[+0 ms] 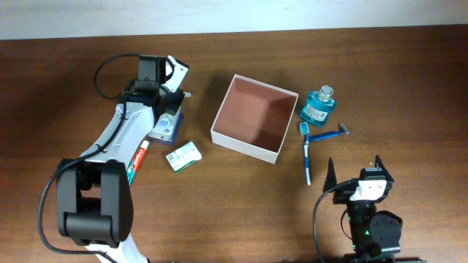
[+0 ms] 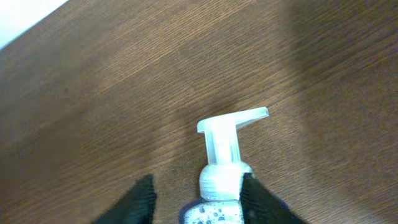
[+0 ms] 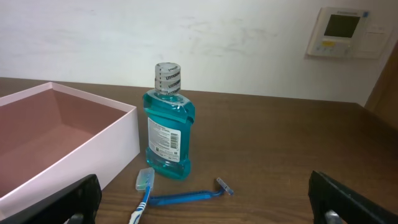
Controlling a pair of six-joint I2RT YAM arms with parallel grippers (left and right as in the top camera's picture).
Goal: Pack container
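The left gripper point(image 2: 198, 186) straddled a pump bottle point(image 2: 227, 137) at the table's far left, jaws partly apart: one finger lay close against the neck and the other stood clear of it. The container point(image 1: 252, 109) sat mid-table, near that bottle's right. A mouthwash point(image 3: 166, 124) stood just beside its right corner, with a toothbrush point(image 1: 307, 155) and razor point(image 1: 330, 134) lying close by. The right gripper point(image 1: 355, 172) hung by the near edge, jaws wide, holding nothing
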